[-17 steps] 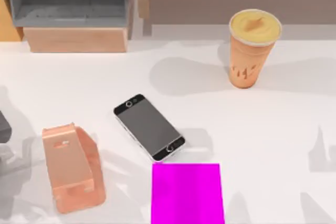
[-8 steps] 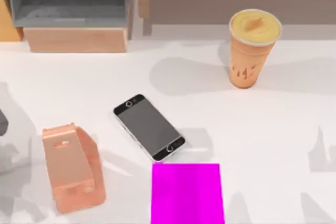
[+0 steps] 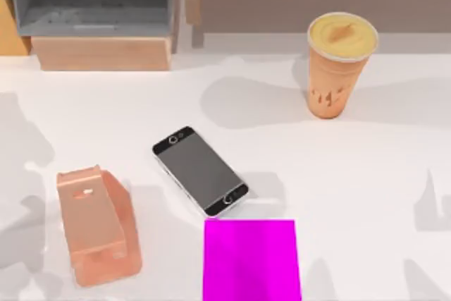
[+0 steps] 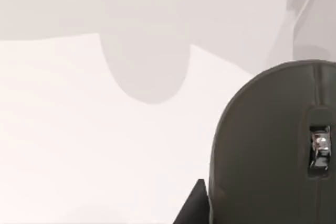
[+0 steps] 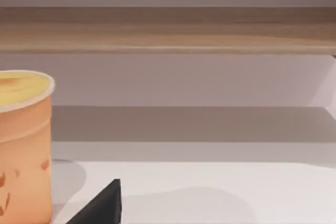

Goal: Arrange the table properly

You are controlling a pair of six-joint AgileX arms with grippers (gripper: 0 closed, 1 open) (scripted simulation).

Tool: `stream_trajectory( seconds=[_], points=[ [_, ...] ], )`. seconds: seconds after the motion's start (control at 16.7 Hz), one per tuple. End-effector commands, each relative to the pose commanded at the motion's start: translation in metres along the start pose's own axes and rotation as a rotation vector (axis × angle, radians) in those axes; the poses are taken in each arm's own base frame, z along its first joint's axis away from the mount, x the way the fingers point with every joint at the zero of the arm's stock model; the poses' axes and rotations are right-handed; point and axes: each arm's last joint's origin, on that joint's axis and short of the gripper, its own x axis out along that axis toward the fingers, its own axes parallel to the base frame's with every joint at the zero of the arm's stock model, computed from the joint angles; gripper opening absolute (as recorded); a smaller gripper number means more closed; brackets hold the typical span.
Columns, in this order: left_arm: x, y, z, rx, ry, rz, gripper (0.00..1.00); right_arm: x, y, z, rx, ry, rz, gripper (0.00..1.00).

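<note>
Top view: the smooth white table (image 3: pixel 366 195) spans everything. A glossy black phone (image 3: pixel 200 171) lies flat and slantwise near the middle, a flat magenta pad (image 3: pixel 251 259) just beside its lower end. A moulded peach stand (image 3: pixel 97 225) sits left; a tapered orange cup (image 3: pixel 337 65) stands upright far right, before a grey-and-wood shelf (image 3: pixel 95 15). Neither gripper's fingers can be judged.

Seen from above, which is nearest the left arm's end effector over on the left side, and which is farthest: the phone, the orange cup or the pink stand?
Judged from the top view's left side, as a best guess:
1. Pink stand, front left, nearest.
2. Phone, lying flat near the middle.
3. Orange cup, back right, farthest.
</note>
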Motion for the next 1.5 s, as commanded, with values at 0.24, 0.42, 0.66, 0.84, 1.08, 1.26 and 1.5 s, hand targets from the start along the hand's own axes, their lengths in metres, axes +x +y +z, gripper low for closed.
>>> stream_trajectory(
  seconds=[0.24, 0.42, 0.66, 0.84, 1.08, 1.26, 1.5],
  points=[
    [-0.001, 0.0, -0.001, -0.001, 0.0, 0.0, 0.0, 0.0, 0.0, 0.0, 0.0, 0.0, 0.0, 1.0],
    [-0.001, 0.002, 0.005, -0.014, -0.01, 0.008, 0.0, 0.0, 0.0, 0.0, 0.0, 0.0, 0.0, 1.0],
    [-0.001, 0.009, 0.039, -0.095, -0.063, 0.041, 0.0, 0.0, 0.0, 0.0, 0.0, 0.0, 0.0, 1.0],
    [0.001, 0.008, 0.079, -0.205, -0.12, 0.054, 0.0, 0.0, 0.0, 0.0, 0.0, 0.0, 0.0, 1.0],
    [0.007, -0.011, 0.141, -0.404, -0.19, 0.034, 0.0, 0.0, 0.0, 0.0, 0.0, 0.0, 0.0, 1.0],
    [0.014, -0.044, 0.188, -0.566, -0.209, -0.008, 0.0, 0.0, 0.0, 0.0, 0.0, 0.0, 0.0, 1.0],
    [0.032, -0.114, 0.239, -0.751, -0.161, -0.056, 0.0, 0.0, 0.0, 0.0, 0.0, 0.0, 0.0, 1.0]
  ],
)
